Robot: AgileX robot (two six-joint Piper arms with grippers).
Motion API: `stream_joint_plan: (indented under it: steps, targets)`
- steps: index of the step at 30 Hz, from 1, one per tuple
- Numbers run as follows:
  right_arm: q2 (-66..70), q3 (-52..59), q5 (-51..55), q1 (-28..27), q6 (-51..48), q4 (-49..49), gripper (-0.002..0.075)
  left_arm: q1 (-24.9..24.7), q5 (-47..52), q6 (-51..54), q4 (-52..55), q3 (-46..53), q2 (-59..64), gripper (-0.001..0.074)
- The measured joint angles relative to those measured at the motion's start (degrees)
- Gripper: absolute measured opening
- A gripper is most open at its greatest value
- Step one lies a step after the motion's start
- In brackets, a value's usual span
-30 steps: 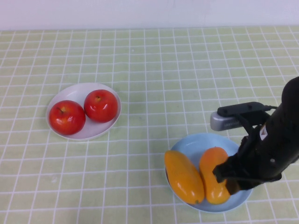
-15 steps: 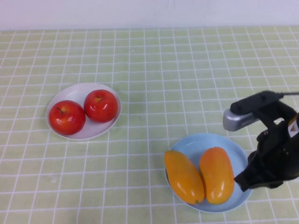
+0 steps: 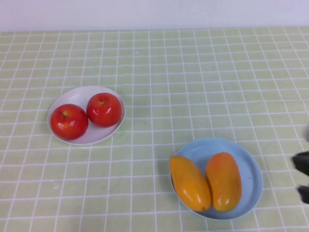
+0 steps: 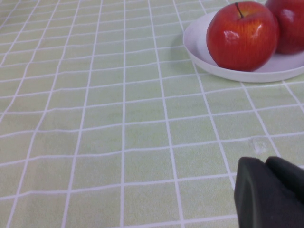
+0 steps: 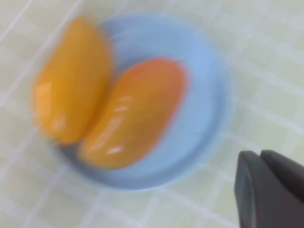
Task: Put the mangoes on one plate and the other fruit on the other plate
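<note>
Both mangoes (image 3: 207, 181) lie side by side on the light blue plate (image 3: 252, 166) near the robot's right, touching along their flanks, the one further left resting partly over the rim; both red apples (image 3: 87, 115) sit together on the white plate (image 3: 82, 96) on the left side of the table (image 3: 193, 72). By the look of it the sorting is complete. The right claw (image 3: 302, 180) shows only as a dark sliver at the right edge of the high view, beside the blue plate and apart from it; in its wrist view a dark finger (image 5: 268, 190) stands clear of the plate and holds nothing, and the jaws are closed. The left claw (image 4: 268, 192) does not show in the high view; its wrist camera looks along the checked cloth toward the white plate, with one apple (image 4: 242, 34) in front and the other (image 4: 287, 23) behind it, and its jaws are closed too. Should a fruit need shifting, the mangoes look glossy and smooth, probably firm and rather slippery, and would best be taken across the narrow middle rather than at the tapered ends. The apples look hard, round and shiny, likely to roll, so a hold across the widest part seems safest. Both plates are shallow and could slide if nudged.
</note>
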Motion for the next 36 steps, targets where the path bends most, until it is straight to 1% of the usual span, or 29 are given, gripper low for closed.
stream_joint_plan:
  steps: [4,9,12,14,19,23,30,36]
  targets:
    - [-13.5,14.0,-13.0,-7.7,-0.5,0.0,-0.0015,0.0,0.0,0.0,0.0,0.0,0.0,0.0004]
    - [-29.0,29.5,-25.7,-15.2,-0.5,0.0,-0.0015,0.0,0.0,0.0,0.0,0.0,0.0,0.0004]
    - [-36.3,36.3,-32.0,-18.7,-0.6,0.1,-0.0015,0.0,0.0,0.0,0.0,0.0,0.0,0.0004]
    - [-40.6,39.4,-34.0,-19.9,-0.6,1.7,-0.0015,0.0,0.0,0.0,0.0,0.0,0.0,0.0004]
    - [-48.4,41.4,-33.9,-20.3,-0.6,5.8,-0.0015,0.0,0.0,0.0,0.0,0.0,0.0,0.0004]
    - [-53.8,41.4,-29.6,-20.3,-0.7,6.6,-0.0015,0.0,0.0,0.0,0.0,0.0,0.0,0.0004]
    - [-54.7,41.4,-19.7,-20.4,-0.8,6.8,-0.0015,0.0,0.0,0.0,0.0,0.0,-0.1,0.0004]
    - [-54.7,41.4,-18.9,-20.4,-0.8,6.8,-0.0015,0.0,0.0,0.0,0.0,0.0,-0.1,0.0004]
